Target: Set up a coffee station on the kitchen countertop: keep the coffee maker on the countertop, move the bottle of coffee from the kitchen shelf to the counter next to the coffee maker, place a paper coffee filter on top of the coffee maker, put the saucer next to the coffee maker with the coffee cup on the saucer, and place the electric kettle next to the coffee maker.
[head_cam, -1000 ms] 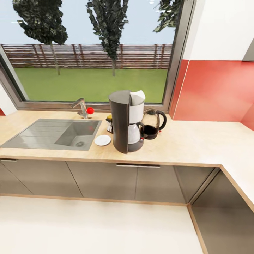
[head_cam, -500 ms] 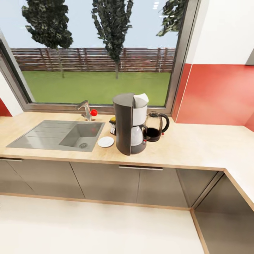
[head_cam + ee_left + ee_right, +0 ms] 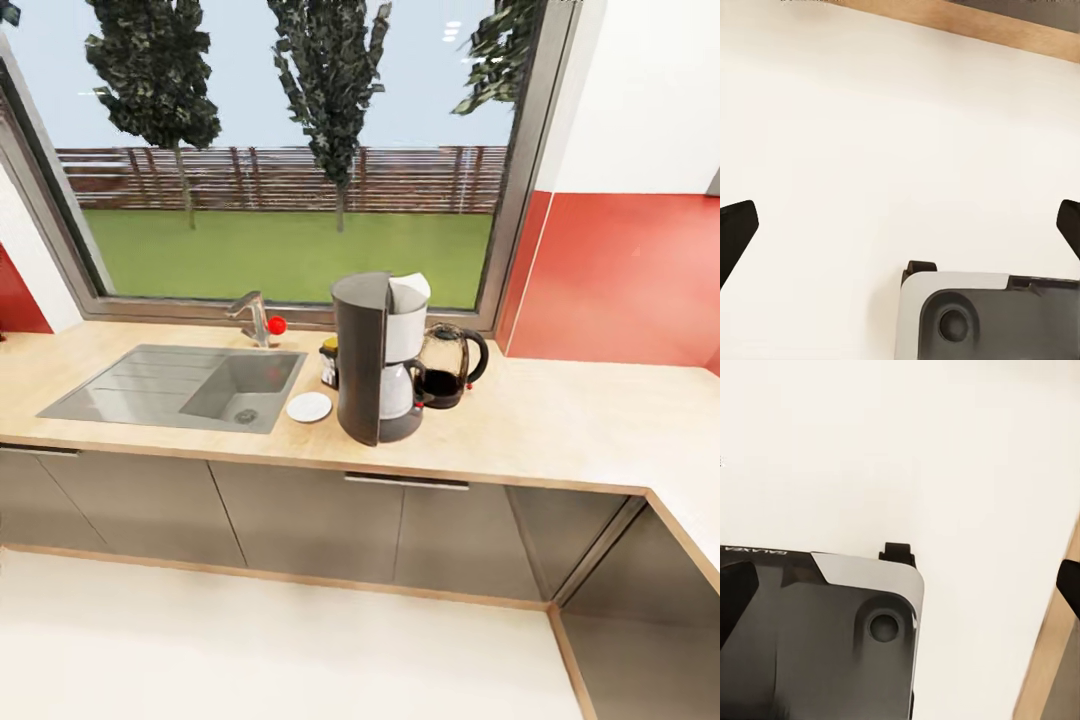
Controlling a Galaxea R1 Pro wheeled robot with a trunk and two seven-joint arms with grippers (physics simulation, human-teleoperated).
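The jar (image 3: 329,362) is half hidden behind the coffee maker (image 3: 375,358), only its yellow lid and part of the label showing. A whitish filter (image 3: 410,291) sits on the maker's top; the kettle (image 3: 447,366) stands just beside it, the saucer (image 3: 309,407) on its other side near the sink (image 3: 180,386). All rest on the beige surface (image 3: 560,420) below a window (image 3: 290,160). Left pincer (image 3: 900,225) and right pincer (image 3: 900,585) hang spread wide over pale floor (image 3: 250,650), tips cut off.

wide window (image 3: 290,160) onto lawn and fence, red wall (image 3: 620,280), pale floor (image 3: 280,650)
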